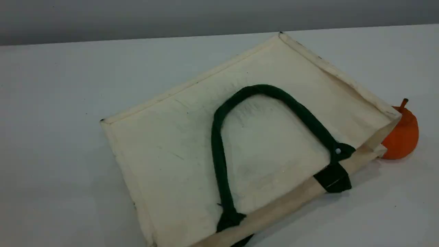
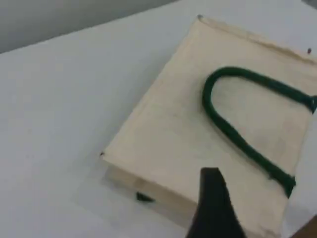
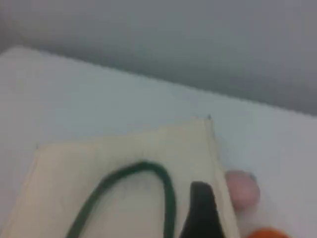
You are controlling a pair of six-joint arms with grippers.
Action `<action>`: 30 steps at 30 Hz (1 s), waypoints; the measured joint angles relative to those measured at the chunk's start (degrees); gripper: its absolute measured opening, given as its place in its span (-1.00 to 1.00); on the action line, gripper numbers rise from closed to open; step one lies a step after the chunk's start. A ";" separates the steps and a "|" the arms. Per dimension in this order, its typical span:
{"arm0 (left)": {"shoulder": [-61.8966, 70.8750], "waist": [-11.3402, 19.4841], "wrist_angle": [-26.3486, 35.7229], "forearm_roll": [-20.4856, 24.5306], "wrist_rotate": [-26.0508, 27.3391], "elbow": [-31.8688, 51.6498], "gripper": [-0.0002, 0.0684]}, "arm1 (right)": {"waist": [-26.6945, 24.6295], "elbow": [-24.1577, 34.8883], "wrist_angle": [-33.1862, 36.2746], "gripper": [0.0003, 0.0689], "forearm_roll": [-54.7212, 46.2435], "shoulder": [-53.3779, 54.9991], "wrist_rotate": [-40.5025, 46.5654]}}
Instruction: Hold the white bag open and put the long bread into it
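Observation:
The white bag (image 1: 164,151) lies flat on the table, its mouth edge toward the lower right. One dark green rope handle (image 1: 219,151) is folded back over its top face. Neither arm shows in the scene view. In the left wrist view my left gripper (image 2: 214,210) hovers above the bag (image 2: 168,129) near its side edge, one dark fingertip showing and nothing in it. In the right wrist view my right gripper (image 3: 200,213) hangs above the bag (image 3: 74,173) near its side edge, also with nothing in it. The long bread's brown end shows at the lower right corner of the left wrist view.
A round orange fruit (image 1: 403,132) with a stem sits against the bag's right corner. In the right wrist view a blurred pinkish-tan round thing (image 3: 242,188) lies just beyond the bag's edge, with the orange fruit (image 3: 267,233) below it. Bare white table (image 1: 51,120) surrounds the bag.

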 joint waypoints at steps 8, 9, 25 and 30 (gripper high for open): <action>0.00 0.00 -12.21 -3.13 1.45 2.47 0.29 | 0.00 8.57 -20.07 0.36 4.57 0.00 0.58; 0.00 0.00 -12.57 -4.29 1.40 2.47 0.29 | 0.00 8.73 -21.53 0.36 4.57 0.00 0.58; 0.00 0.00 -21.01 -15.14 7.84 2.92 0.29 | 0.00 10.20 -30.54 0.36 10.03 0.00 -2.73; 0.00 0.00 -27.65 -20.44 9.64 8.07 0.29 | 0.00 14.65 -35.93 0.36 10.03 0.00 -2.86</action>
